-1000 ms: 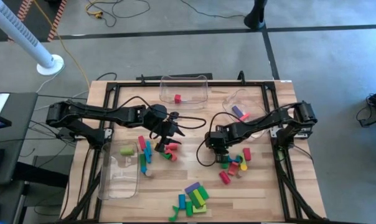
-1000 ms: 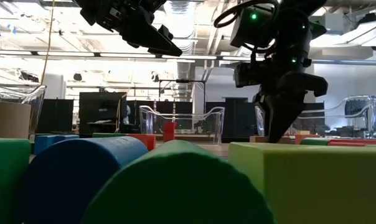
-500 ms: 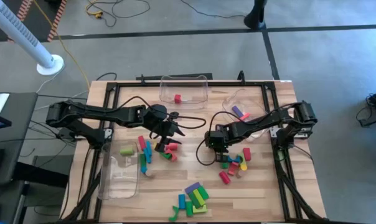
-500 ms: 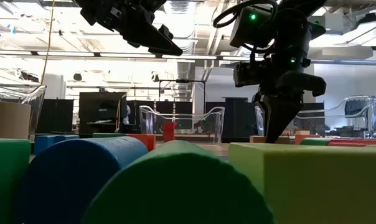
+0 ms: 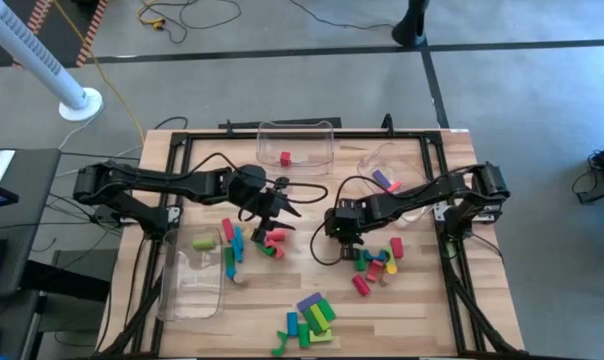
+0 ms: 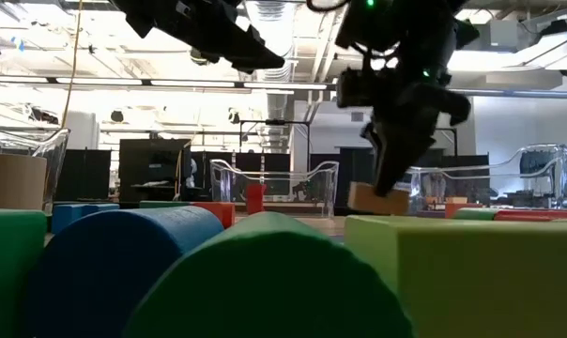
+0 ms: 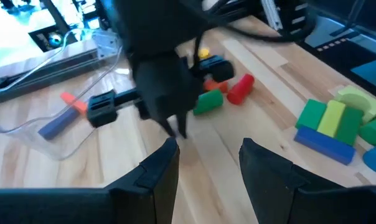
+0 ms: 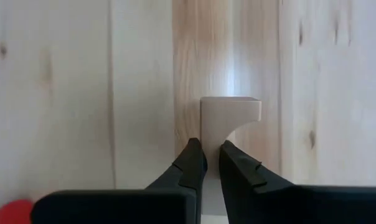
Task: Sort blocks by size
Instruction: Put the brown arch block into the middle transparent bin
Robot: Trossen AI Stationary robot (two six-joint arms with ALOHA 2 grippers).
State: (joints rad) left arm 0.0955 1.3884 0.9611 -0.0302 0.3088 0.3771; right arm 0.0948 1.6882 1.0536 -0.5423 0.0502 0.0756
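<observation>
My right gripper hangs over the table's middle right and is shut on a tan arch block, which also shows in the right wrist view. Beside it lies a pile of red, green, blue and yellow blocks. My left gripper hovers open above the table's middle, with nothing between its fingers. Below it lie red, pink, blue and green blocks. My right gripper pinches the middle of the tan arch block between its two fingers. They come from above, slanting steeply down. The block hangs below the fingertips, slightly tilted and clear of the table.
A clear bin at the far middle holds a red block. Another bin at the far right holds a purple block. A third bin stands at the near left. More blocks lie near the front edge.
My right gripper has risen and shifted a little toward the table's left, bringing the tan arch block up with it. The block hid low behind the near blocks before and now hangs clear of the table.
</observation>
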